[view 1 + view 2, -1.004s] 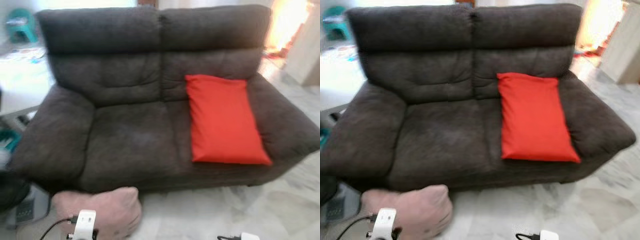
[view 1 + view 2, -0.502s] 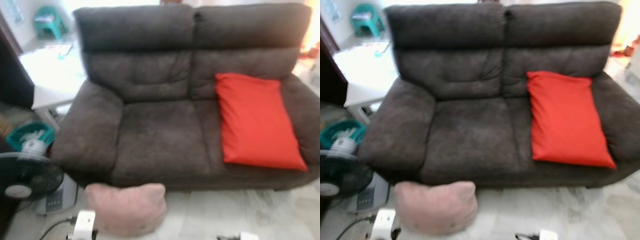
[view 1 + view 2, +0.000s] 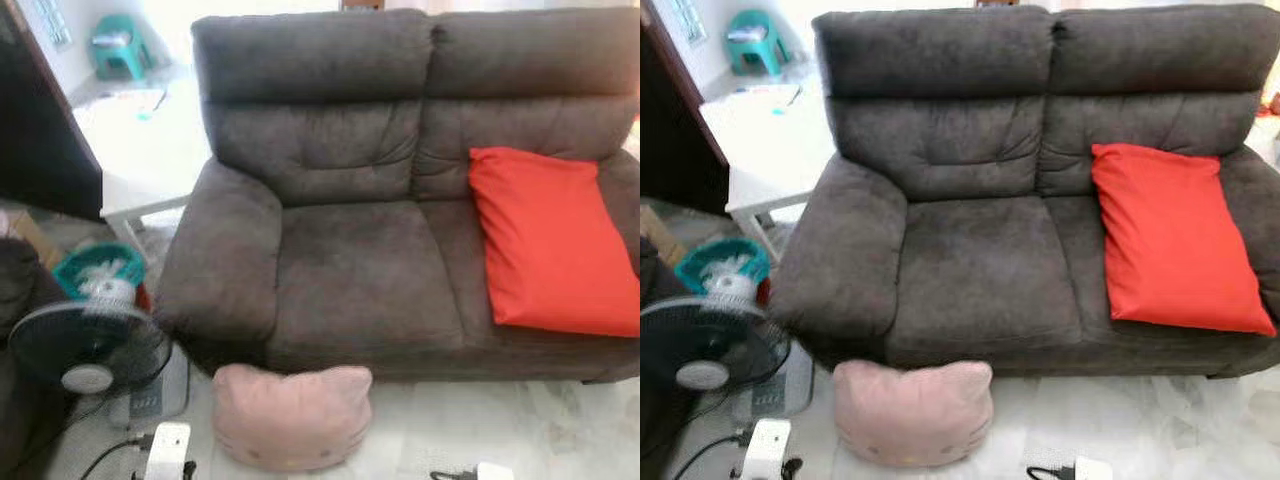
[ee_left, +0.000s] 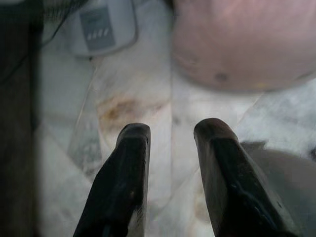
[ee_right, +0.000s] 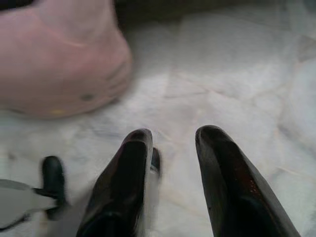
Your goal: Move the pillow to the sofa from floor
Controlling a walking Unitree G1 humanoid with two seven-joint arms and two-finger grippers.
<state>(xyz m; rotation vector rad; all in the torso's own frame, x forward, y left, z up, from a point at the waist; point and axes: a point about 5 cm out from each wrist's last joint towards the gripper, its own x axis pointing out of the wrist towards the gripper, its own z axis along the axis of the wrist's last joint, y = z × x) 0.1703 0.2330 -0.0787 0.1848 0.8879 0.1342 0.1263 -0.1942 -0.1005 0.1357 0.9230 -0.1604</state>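
The pink cat-face pillow (image 3: 291, 417) lies on the pale marble floor (image 3: 520, 430), against the front of the dark brown sofa (image 3: 360, 270), below its left seat. The left end effector (image 4: 170, 133) hangs above the floor tiles just short of the pillow, fingers parted and empty. The right end effector (image 5: 173, 140) hovers over the floor beside the pillow, likewise spread and holding nothing. A red cushion (image 3: 555, 240) leans on the sofa's right seat. A black floor fan (image 3: 90, 350) stands left of the sofa, with a white side bench (image 3: 130, 150) behind it.
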